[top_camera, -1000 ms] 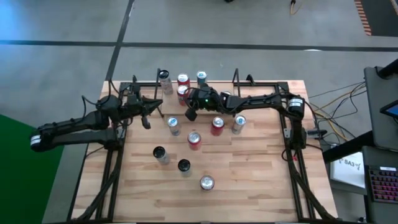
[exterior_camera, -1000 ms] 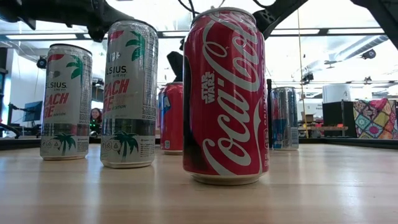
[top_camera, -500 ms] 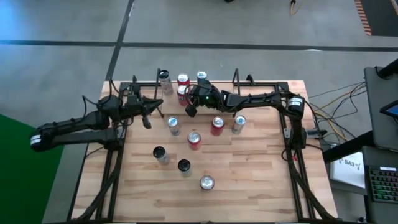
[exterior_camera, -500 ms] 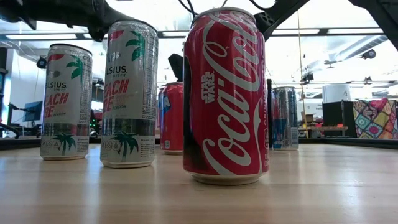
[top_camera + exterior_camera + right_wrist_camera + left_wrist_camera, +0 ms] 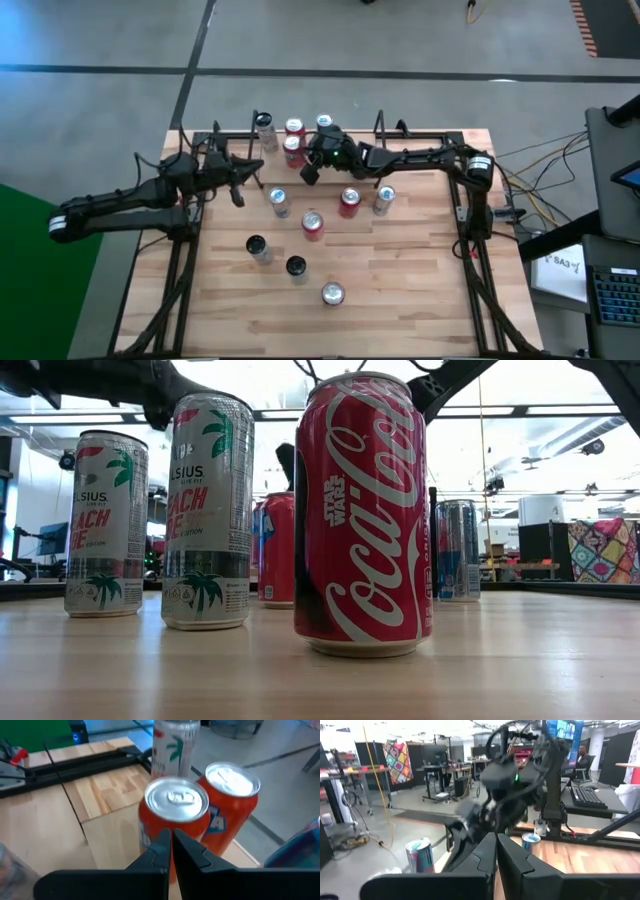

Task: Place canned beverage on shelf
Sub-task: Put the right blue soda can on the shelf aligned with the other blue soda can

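With our right claw (image 5: 171, 842) pinched shut and empty above two orange aluminium cans (image 5: 176, 827) already on the black-rod, wooden-floored shelf (image 5: 372, 132) at the table's (image 5: 400, 280) far edge, we should lift clear before fetching another can.

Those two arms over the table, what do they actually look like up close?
Both arms are dark, slim and jointed. The left arm has a pale band near its shoulder end. The right arm shows a small green light by its wrist and a silver ring at its base joint. Each ends in a hand with two flat, black, angular fingers. Thin cables trail along them.
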Controlling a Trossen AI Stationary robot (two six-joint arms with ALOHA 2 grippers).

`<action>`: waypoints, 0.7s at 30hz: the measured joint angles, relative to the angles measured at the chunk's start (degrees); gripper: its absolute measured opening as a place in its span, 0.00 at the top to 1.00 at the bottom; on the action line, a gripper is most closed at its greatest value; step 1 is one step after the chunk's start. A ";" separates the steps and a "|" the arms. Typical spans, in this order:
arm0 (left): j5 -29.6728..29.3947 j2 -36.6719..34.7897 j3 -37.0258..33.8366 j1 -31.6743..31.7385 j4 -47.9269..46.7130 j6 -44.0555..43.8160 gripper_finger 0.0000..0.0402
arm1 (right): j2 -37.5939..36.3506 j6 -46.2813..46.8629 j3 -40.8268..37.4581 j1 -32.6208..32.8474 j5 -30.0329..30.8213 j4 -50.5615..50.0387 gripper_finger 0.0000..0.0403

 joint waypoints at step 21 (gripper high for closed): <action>0.14 6.00 -0.02 -4.07 0.06 -14.05 1.00 | -16.37 -2.84 0.02 5.72 -0.36 -14.63 0.98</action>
